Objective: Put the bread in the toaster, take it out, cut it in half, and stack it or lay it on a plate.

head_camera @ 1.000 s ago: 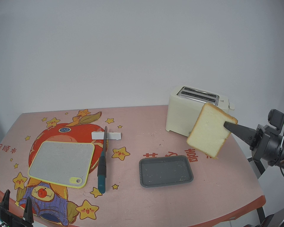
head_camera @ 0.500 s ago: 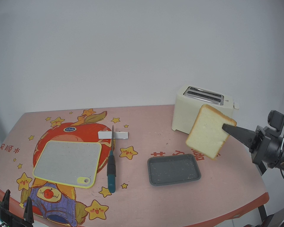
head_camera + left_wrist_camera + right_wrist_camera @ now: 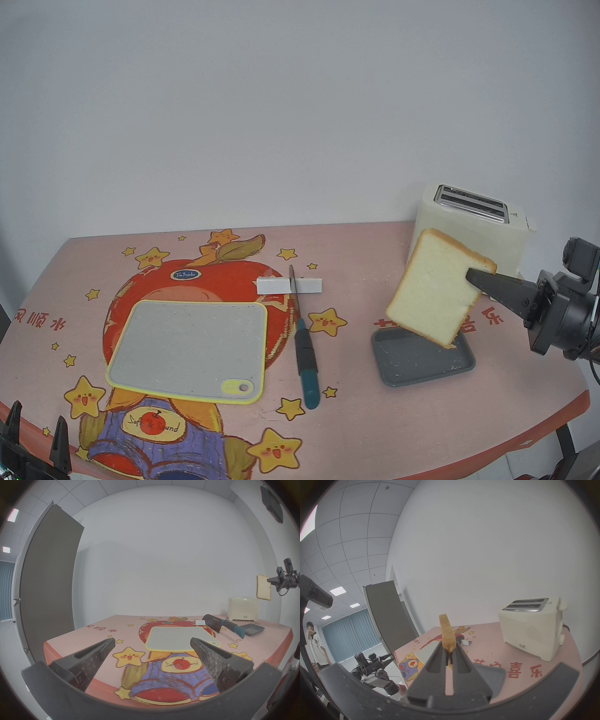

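Right gripper [image 3: 476, 275] jaws clamped on bread slice [image 3: 431, 294] corner; slice hangs over tray [image 3: 437, 375], near toaster [image 3: 481, 225]. Left gripper [image 3: 152, 641] jaws apart, low at table [image 3: 350, 262] edge. Risk: corner grip looks shallow; slice may tear, swing, miss cutting board.

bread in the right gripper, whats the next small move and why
Probably carry the bread away from the toaster, toward the cutting board: the right gripper holds it by one edge, tilted, above the tray in front of the toaster, whose slots look empty.
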Robot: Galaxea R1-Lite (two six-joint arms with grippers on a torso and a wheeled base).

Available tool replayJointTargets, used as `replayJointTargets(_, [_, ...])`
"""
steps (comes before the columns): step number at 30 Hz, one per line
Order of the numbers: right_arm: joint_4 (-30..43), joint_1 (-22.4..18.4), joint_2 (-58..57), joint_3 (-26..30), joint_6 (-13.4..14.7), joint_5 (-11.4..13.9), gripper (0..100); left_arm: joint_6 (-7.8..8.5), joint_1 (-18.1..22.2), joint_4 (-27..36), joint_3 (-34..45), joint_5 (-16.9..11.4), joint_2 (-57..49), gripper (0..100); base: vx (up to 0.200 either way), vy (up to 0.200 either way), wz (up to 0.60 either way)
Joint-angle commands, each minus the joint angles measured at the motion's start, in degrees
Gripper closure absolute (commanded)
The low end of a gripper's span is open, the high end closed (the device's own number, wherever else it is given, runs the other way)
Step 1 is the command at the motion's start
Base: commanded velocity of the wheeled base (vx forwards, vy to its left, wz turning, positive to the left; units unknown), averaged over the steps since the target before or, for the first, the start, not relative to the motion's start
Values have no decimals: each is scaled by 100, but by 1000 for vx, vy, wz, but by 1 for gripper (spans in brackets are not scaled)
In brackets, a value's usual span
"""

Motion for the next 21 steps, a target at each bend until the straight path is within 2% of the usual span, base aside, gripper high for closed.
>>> replayJointTargets(1, [0, 26, 26, 8, 3, 1, 100, -2, 1, -3, 101, 0, -40, 0, 0, 200, 0])
replayJointTargets(21, [17, 78, 44, 105, -6, 10, 100, -2, 1, -3, 101, 0, -40, 0, 0, 200, 0])
